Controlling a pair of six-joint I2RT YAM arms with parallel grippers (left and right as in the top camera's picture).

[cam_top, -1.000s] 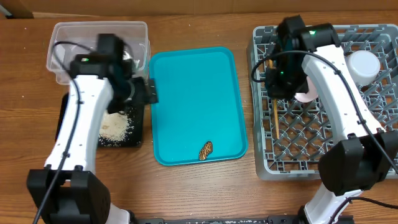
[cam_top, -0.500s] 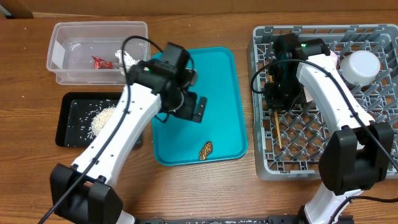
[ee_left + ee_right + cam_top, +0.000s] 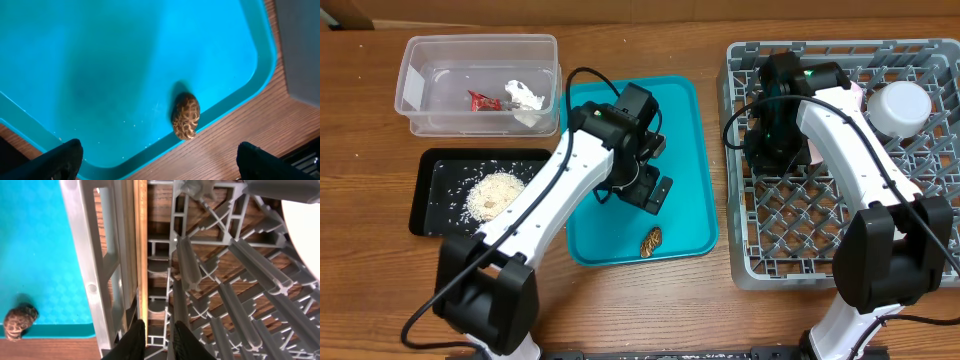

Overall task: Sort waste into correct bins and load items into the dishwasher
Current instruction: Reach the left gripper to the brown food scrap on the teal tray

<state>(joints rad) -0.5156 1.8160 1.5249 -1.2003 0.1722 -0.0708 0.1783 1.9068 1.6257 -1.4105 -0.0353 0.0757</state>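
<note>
Our left gripper [image 3: 161,161] has slid nearer the brown lump [image 3: 186,116], jaws wide; our right gripper [image 3: 158,341] stands slightly parted, empty.

Under it all: I see a brown wood surface [image 3: 740,310].
Far left: clear tub [image 3: 480,40].
Near left: black tray [image 3: 435,222], just beside the tub.
Middle: teal tray [image 3: 670,110].
Right: big grey dish rack [image 3: 790,272].
</note>
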